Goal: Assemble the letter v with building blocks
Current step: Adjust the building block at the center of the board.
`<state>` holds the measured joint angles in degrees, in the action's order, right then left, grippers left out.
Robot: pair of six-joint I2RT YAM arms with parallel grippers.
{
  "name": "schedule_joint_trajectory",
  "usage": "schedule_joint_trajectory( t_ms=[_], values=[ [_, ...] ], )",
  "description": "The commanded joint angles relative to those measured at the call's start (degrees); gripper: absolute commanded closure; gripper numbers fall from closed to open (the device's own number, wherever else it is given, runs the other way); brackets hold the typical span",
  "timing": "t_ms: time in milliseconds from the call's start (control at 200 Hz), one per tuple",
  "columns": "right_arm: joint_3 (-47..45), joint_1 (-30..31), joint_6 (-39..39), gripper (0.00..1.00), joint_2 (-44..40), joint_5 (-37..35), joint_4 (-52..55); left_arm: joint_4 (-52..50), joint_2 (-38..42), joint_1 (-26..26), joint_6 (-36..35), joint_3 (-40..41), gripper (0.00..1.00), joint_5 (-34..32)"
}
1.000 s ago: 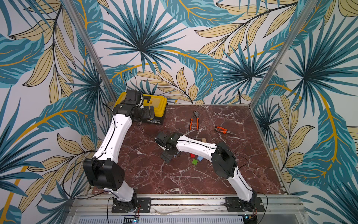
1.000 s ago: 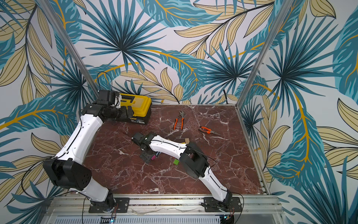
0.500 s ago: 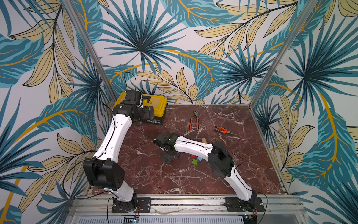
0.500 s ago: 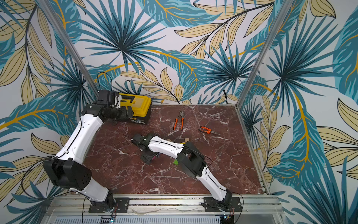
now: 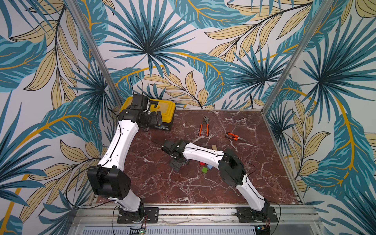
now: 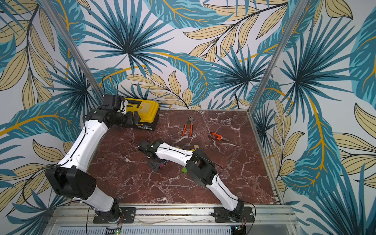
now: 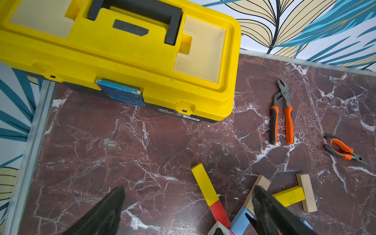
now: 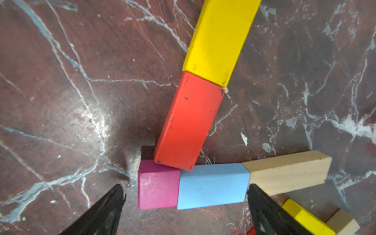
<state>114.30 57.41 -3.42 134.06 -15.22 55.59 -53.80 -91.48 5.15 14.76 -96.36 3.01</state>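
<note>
Left wrist: yellow toolbox point(image 7: 130, 55) front sticker point(image 7: 190, 118) with barcode, print illegible.

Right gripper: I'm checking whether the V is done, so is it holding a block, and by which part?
Nothing is held. The right gripper stands open, its jaws straddling the magenta cube and light-blue block without clamping them.

toolbox point(image 5: 164, 110) back-left, pliers point(image 5: 206, 122) and needle-nose pliers point(image 5: 234, 136) mid-back, front tabletop point(image 5: 162, 189) open
</note>
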Motion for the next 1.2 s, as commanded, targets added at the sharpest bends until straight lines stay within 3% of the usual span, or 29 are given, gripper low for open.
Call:
schedule_joint_trajectory(
  t_ms=[0,917,1197],
  values=[
    [0.57,-0.26,-0.61,0.04,2.06,-1.00,1.18,0.45,0.93,-0.67,-0.75,0.52,0.01,0.60],
    [2.37,-1.90,-0.67,0.04,3.14,-0.13,1.18,0.50,0.87,-0.91,-0.88,0.53,0.01,0.98],
    [-0.88,-1.98,-1.27,0.04,-3.94,4.07,-1.97,0.46,0.95,-1.02,-0.97,0.57,0.01,0.95]
  ],
)
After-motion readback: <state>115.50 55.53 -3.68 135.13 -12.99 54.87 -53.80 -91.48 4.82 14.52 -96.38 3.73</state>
